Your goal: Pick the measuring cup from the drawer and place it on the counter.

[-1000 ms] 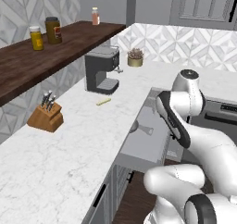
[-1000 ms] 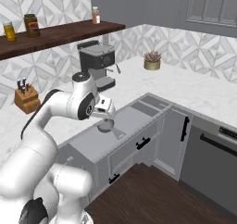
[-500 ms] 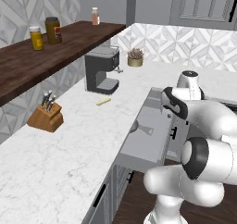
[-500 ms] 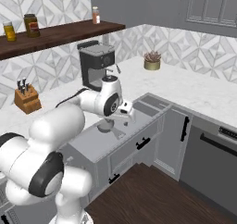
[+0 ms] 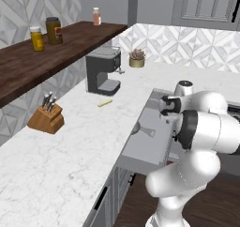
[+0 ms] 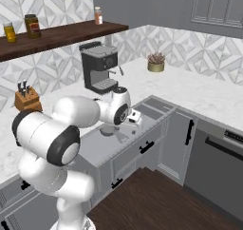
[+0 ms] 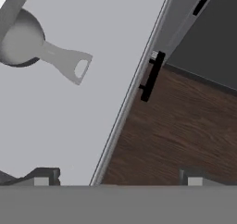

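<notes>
- I am seeing the arm swung further over the wide shallow grey drawer [image 5: 145,148] than a second ago, toward its front edge; the base views are unchanged, so the base is not driving.
- I am reading the two-finger gripper [image 7: 118,179] as spread wide and empty, hanging above the drawer front.
- The small grey round measuring cup [image 7: 21,42] is lying untouched on the drawer floor beside its inner wall, handle pointing to the drawer front.
- I am judging the reach barely begun; the white marble counter [image 5: 70,141] beside the drawer is waiting.
</notes>
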